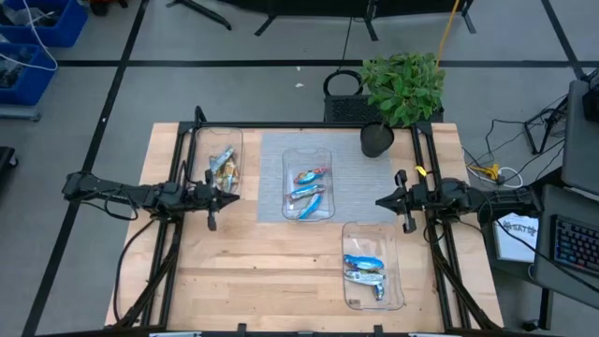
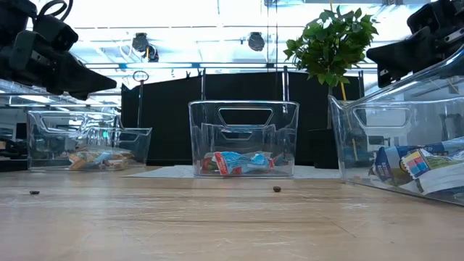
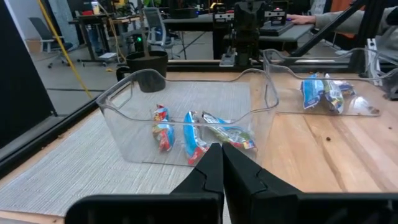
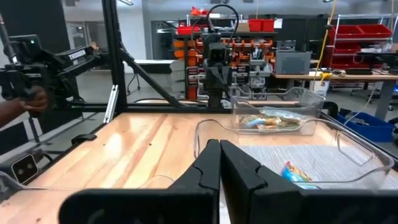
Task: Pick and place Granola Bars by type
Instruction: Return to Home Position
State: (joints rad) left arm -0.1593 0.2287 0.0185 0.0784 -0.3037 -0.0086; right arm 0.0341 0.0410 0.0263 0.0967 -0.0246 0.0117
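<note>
Fingers [image 3: 245,180] pinched shut on nothing at the left gripper [image 1: 227,198], same at the right gripper [image 1: 384,200], both over the bench [image 1: 281,271]. Three clear bins: three Granola Bars [image 3: 193,140] in the middle bin [image 1: 288,187], tan bars [image 1: 223,168] heaped in the left bin [image 1: 234,140], blue bars [image 1: 363,269] in the right bin [image 1: 393,239], too bunched to count.

Wooden table [image 1: 281,271] stands on a grey floor [image 1: 234,37] marked with black lines. A grey mat [image 1: 365,187] covers its far middle, and a potted plant [image 1: 404,84] stands at the far edge. Blue crates [image 1: 42,23] sit on the floor at one far corner, and a keyboard [image 1: 571,248] lies off the table's right side. Beyond the table are a black partition [image 2: 167,109], bright ceiling lights [image 2: 181,14] and shelving with red bins [image 4: 364,37].
</note>
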